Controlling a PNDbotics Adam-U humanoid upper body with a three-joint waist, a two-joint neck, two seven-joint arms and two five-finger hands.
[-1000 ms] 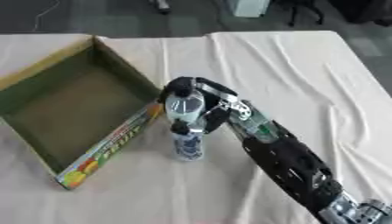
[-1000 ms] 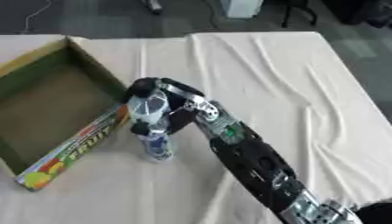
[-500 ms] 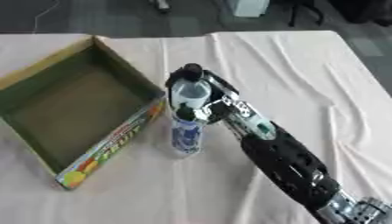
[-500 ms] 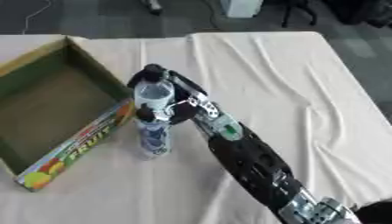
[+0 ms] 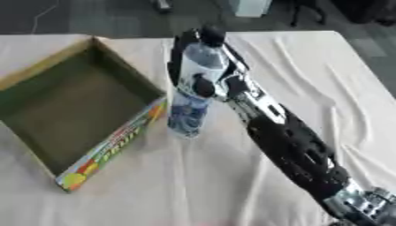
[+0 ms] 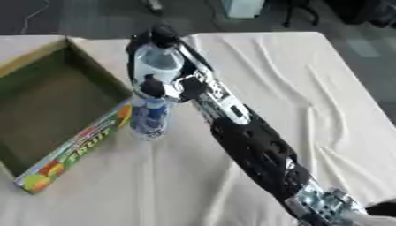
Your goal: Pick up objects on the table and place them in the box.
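One bottle [image 5: 192, 95] in our right hand [image 5: 207, 79], fingers curled round it, upright; box [image 5: 46, 86] lies just left; we lift it upward.

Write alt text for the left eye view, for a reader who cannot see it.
The robot's right hand grips a clear plastic bottle with a dark cap, holding it upright just right of an open cardboard box. The box looks empty and sits on a table covered with a cream cloth. The black arm reaches in from the lower right.
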